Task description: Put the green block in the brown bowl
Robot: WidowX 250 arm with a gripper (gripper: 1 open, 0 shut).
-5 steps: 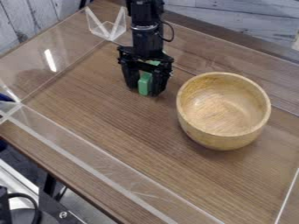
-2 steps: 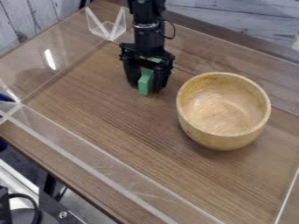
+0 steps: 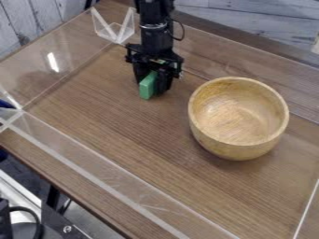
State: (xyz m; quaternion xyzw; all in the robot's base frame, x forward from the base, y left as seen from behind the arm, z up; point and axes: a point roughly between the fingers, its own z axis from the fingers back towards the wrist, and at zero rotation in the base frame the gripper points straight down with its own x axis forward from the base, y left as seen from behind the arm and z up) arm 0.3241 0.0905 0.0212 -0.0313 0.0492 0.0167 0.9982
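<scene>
The green block (image 3: 145, 87) lies on the wooden table left of the brown bowl (image 3: 232, 146), about a hand's width from its rim. My black gripper (image 3: 152, 77) comes straight down onto the block from above. Its fingers are drawn in against the block's upper end, so the jaws stand shut on it. The block's lower end sticks out toward the front left below the fingers. It seems to rest on the table still. The bowl is upright with nothing in it.
A low clear acrylic wall (image 3: 75, 173) runs round the wooden tabletop (image 3: 112, 131). A transparent plastic piece (image 3: 112, 28) stands at the back behind the arm. The table's front edge drops off at the lower left.
The fingers have tightened a little on the green block. The block now sits slightly turned, with its lower end showing to the left. The bowl has not moved.
</scene>
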